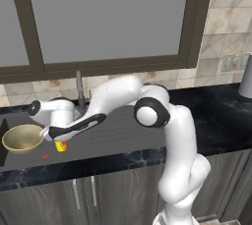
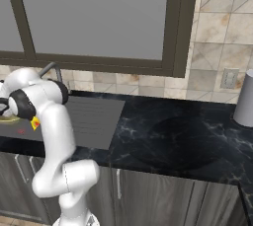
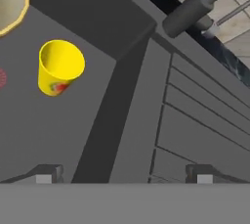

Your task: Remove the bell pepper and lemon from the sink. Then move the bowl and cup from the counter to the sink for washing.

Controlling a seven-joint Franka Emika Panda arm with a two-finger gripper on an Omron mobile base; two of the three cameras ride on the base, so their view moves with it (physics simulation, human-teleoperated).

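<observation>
Two task items already in the dark grey rectangular sink (image 1: 29, 162): shiny golden-brass bowl (image 1: 22, 138) at the left, small yellow cup (image 3: 59, 67) upright on the basin floor beside the reddish drain spot (image 1: 45, 156). Two-finger gripper (image 3: 122, 173) above the basin edge by the ribbed drainboard (image 3: 205, 125), jaws spread wide, holding nothing. No pepper or lemon seen in the basin. Judged as the final step, cup just released; next, only lifting clear without knocking the cup.

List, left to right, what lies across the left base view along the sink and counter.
bowl → drain spot → cup → ribbed drainboard → grey cylinder
</observation>
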